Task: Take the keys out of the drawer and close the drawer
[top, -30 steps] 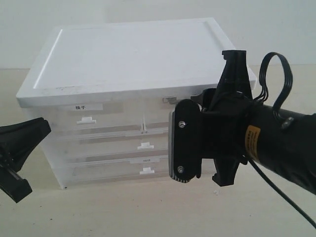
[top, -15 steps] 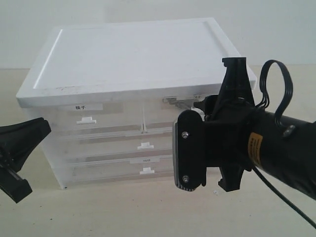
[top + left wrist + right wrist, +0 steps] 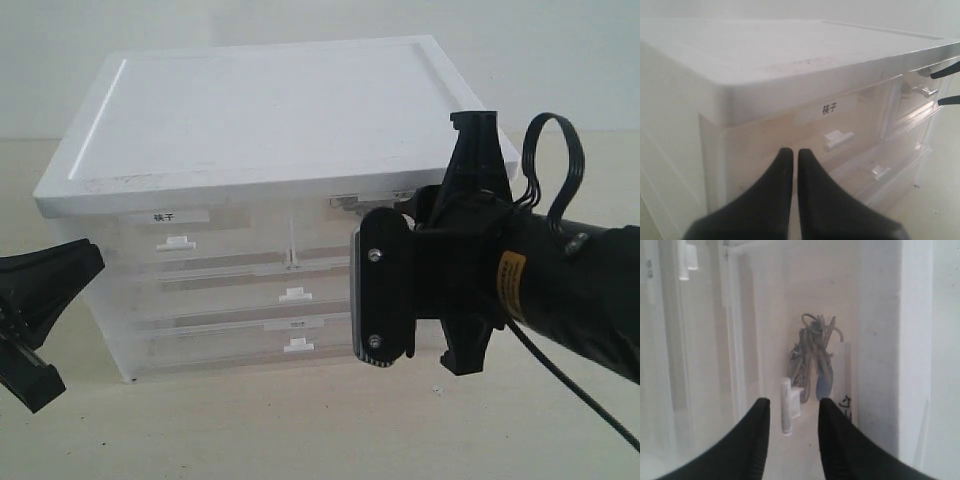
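The drawer (image 3: 805,315) is the top right half-width one, translucent, with a small white tab handle (image 3: 787,407) and a faint label (image 3: 845,407); it looks pushed in. Through its front I see the keys (image 3: 810,352), grey metal with a blue fob (image 3: 823,382). My right gripper (image 3: 792,407) is open just in front of this drawer, its fingers either side of the handle and apart from it. In the exterior view the right arm (image 3: 470,270) hides most of the drawer (image 3: 320,235). My left gripper (image 3: 795,152) is shut and empty, facing the labelled drawer.
The white cabinet (image 3: 270,110) has a flat lid. Its top left drawer (image 3: 790,135) carries a label in black characters (image 3: 828,108) and a tab handle (image 3: 838,139). Full-width drawers (image 3: 230,300) lie below. The left gripper (image 3: 85,262) hovers at the cabinet's left corner.
The right arm has shifted slightly right in front of the top right drawer. The left gripper has not moved.
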### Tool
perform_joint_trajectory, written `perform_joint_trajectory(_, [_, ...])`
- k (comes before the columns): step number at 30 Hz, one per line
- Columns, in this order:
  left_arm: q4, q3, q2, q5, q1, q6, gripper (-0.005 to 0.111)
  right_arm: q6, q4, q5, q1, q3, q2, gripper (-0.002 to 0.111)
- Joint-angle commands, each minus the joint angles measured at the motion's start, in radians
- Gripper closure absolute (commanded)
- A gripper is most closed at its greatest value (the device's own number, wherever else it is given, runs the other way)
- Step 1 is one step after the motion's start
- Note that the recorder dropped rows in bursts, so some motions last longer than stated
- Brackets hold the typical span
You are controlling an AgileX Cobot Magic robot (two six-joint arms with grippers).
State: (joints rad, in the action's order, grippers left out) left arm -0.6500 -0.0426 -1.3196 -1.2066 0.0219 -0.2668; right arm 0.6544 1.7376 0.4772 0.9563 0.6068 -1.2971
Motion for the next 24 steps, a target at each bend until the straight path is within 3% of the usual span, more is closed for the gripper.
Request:
perform_joint_trajectory(1, [-0.003,-0.005,-0.004,-0.014,-0.001,-0.009,0.102,0.005,0.007,0.022,-0.005,0.02,-0.002,0.078])
perform_joint_trajectory(24, [-0.018,-0.005,-0.004,-0.014,-0.001,-0.03,0.102,-0.004,0.007,0.091,-0.029,0.022,-0.086,0.079])
